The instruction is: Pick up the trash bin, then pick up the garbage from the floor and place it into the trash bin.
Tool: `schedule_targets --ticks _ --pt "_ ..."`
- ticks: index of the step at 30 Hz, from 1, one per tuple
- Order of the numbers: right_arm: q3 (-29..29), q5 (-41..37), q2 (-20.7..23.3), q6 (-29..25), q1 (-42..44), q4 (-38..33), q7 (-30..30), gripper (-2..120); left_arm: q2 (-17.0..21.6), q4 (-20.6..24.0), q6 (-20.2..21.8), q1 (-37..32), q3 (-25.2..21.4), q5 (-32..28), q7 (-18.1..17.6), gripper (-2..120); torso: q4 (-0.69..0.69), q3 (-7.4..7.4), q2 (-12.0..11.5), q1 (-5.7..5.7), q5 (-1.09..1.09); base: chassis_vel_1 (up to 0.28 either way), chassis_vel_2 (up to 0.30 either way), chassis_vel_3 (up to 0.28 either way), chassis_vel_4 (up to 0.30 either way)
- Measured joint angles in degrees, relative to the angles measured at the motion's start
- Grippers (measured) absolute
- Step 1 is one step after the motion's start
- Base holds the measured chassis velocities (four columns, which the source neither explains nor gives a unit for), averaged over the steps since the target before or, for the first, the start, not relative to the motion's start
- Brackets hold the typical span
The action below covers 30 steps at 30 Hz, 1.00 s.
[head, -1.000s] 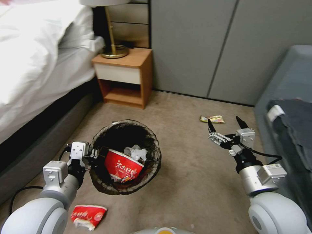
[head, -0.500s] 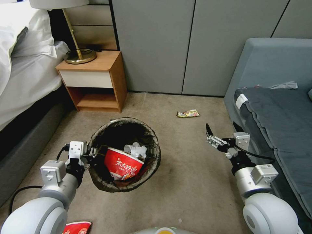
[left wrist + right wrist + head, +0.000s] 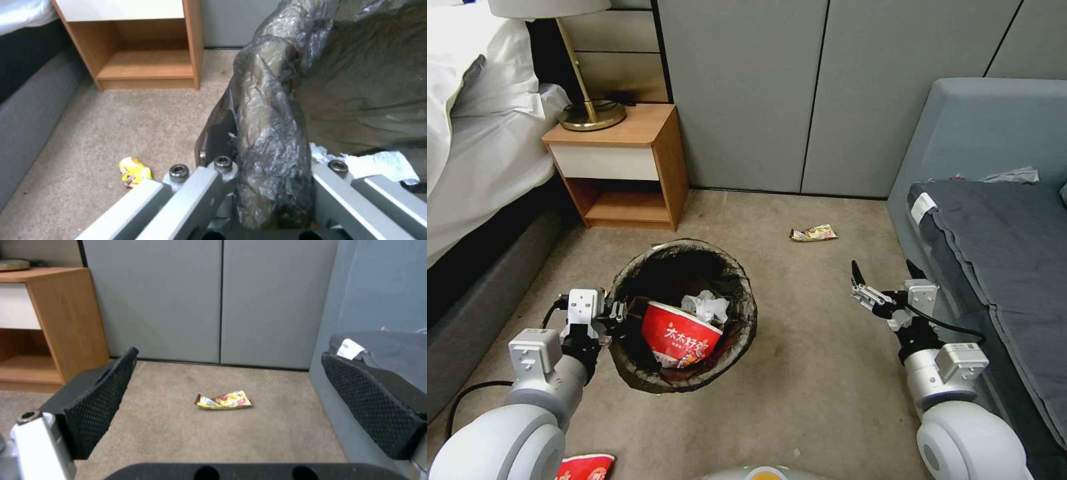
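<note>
Left gripper (image 3: 617, 319): lower left of the head view, clamped on the rim of the trash bin (image 3: 746, 331), with the dark bag liner (image 3: 267, 140) pinched between its jaws in the left wrist view.
Trash bin: centre-left of the head view, held above the carpet (image 3: 800, 380); contains a red noodle bowl (image 3: 679, 335) and crumpled white tissue (image 3: 707, 307).
Right gripper (image 3: 886, 270): right of centre in the head view, jaws wide apart, holding nothing, beside the grey sofa (image 3: 1000, 233).
Yellow-red snack wrapper (image 3: 813, 233): on the carpet above centre, near the grey wall panels (image 3: 760, 100); seen between the right gripper's black pads (image 3: 102, 396) in the right wrist view (image 3: 224, 400).
Red wrapper (image 3: 586, 465): carpet, bottom left edge.
Small yellow scrap (image 3: 134, 170): carpet, lower left of the left wrist view.
Wooden nightstand (image 3: 627, 160), lamp (image 3: 577, 67), bed (image 3: 474, 147): upper left.
</note>
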<state>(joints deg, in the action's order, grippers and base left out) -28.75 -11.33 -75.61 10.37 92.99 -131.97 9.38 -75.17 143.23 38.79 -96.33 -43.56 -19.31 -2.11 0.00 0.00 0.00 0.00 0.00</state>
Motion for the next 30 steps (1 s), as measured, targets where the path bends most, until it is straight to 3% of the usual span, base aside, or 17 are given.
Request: schedule_targets --ticks 8,30 --pt "0.05 1.05 -1.07 -0.59 1.07 0.29 -0.05 100 0.26 0.0 -0.02 -0.1 -0.13 -0.08 0.15 1 -0.01 0.0 0.0 0.0 -0.01 -0.076 0.053 0.058 -0.069" --pt "0.0 1.01 -0.67 -0.54 0.8 0.84 -0.14 100 -0.06 0.0 -0.08 -0.52 -0.19 -0.12 0.38 1 -0.01 0.0 0.0 0.0 0.01 -0.156 0.154 0.151 -0.153"
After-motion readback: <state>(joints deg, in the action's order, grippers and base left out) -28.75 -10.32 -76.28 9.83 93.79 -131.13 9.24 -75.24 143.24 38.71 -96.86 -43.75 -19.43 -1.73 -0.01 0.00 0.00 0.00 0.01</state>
